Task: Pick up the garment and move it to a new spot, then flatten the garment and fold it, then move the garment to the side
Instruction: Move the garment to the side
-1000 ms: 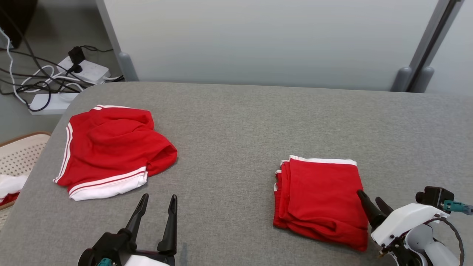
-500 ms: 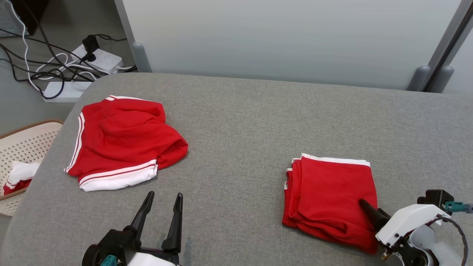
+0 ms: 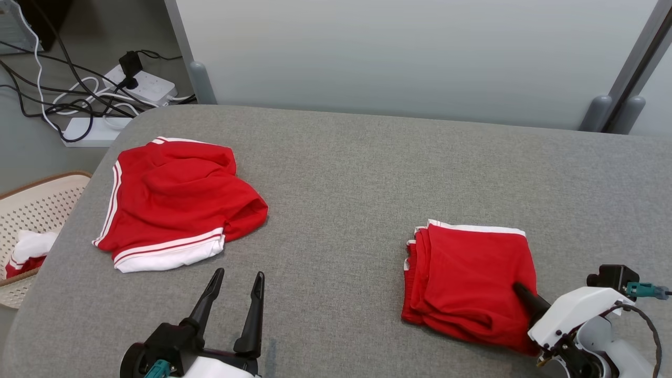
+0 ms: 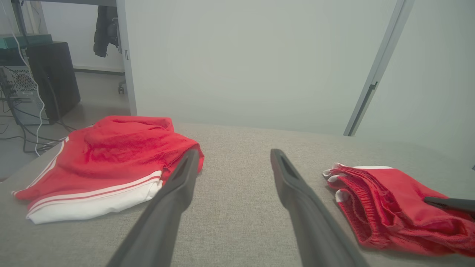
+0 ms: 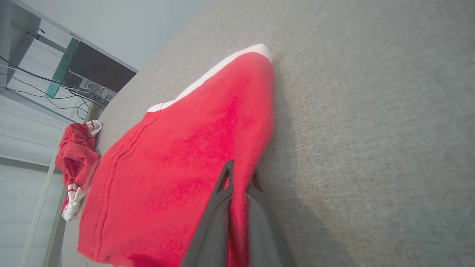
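Your right gripper (image 5: 239,174) has its two fingers pressed together on the near right edge of the folded red shorts (image 3: 467,278), with a ridge of red cloth pinched between them; the right wrist view shows this best. The folded shorts lie flat on the grey tabletop (image 3: 341,173), toward its near edge and right of the middle, white trim along their far edge. Your left gripper (image 3: 238,274) hovers over the near edge left of the middle, fingers spread wide and holding nothing, well apart from the folded shorts. Just beyond it, by the tabletop's left edge, lies a second pair of red shorts (image 3: 168,205), loose and rumpled, with white stripes and a white hem. Off the left edge stands a pale perforated basket (image 3: 47,181) with red-and-white cloth (image 3: 26,249) in it.
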Available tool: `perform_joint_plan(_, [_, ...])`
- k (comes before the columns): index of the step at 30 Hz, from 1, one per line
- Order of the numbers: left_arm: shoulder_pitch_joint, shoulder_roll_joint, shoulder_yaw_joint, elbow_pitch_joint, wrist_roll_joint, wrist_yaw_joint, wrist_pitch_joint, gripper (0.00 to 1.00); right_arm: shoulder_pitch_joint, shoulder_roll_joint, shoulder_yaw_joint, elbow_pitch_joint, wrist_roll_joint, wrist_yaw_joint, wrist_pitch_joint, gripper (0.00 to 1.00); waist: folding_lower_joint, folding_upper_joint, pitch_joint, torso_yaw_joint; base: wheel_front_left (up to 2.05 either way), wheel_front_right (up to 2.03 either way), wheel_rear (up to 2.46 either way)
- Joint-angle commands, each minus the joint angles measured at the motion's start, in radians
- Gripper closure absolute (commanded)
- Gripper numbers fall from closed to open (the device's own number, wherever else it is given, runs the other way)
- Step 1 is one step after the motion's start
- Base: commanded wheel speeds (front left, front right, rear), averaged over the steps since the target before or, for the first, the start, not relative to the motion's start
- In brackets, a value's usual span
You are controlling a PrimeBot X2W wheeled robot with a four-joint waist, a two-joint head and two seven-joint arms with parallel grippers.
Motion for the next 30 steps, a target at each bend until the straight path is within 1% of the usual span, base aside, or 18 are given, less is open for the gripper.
perform_joint_plan(1, [-0.053, 0.0, 0.03, -0.022, 0.006, -0.003, -0.009, 0.0, -0.024, -0.017, 0.031, -0.031, -0.007, 0.004, -0.02, 1.0, 0.0, 0.0, -0.003, -0.001, 0.0, 0.0, 0.0])
perform_joint_plan(9, [-0.049, -0.003, 0.028, -0.026, 0.005, -0.006, -0.009, 0.0, -0.028, -0.054, 0.107, -0.053, -0.014, 0.004, -0.094, 1.0, 0.0, 0.0, -0.015, -0.013, 0.0, 0.0, 0.0])
perform_joint_plan(14, [-0.052, -0.005, 0.025, -0.031, 0.005, -0.01, -0.009, 0.0, -0.033, -0.081, 0.139, -0.057, -0.013, 0.004, -0.129, 1.0, 0.0, 0.0, -0.01, -0.04, 0.0, 0.0, 0.0])
perform_joint_plan(20, [-0.064, -0.008, 0.019, -0.032, 0.007, -0.015, -0.009, 0.0, -0.041, -0.105, 0.163, -0.059, -0.006, 0.004, -0.159, 1.0, 0.0, 0.0, 0.003, -0.106, 0.0, 0.0, 0.0])
perform_joint_plan(21, [-0.064, -0.008, 0.019, -0.032, 0.007, -0.015, -0.009, 0.0, -0.041, -0.105, 0.163, -0.059, -0.006, 0.004, -0.159, 1.0, 0.0, 0.0, 0.003, -0.106, 0.0, 0.0, 0.0])
perform_joint_plan(30, [-0.106, -0.012, 0.013, -0.031, 0.015, -0.024, -0.009, 0.0, -0.062, -0.124, 0.184, -0.064, 0.005, 0.004, -0.196, 1.0, 0.0, 0.0, 0.034, -0.235, 0.0, 0.0, 0.0])
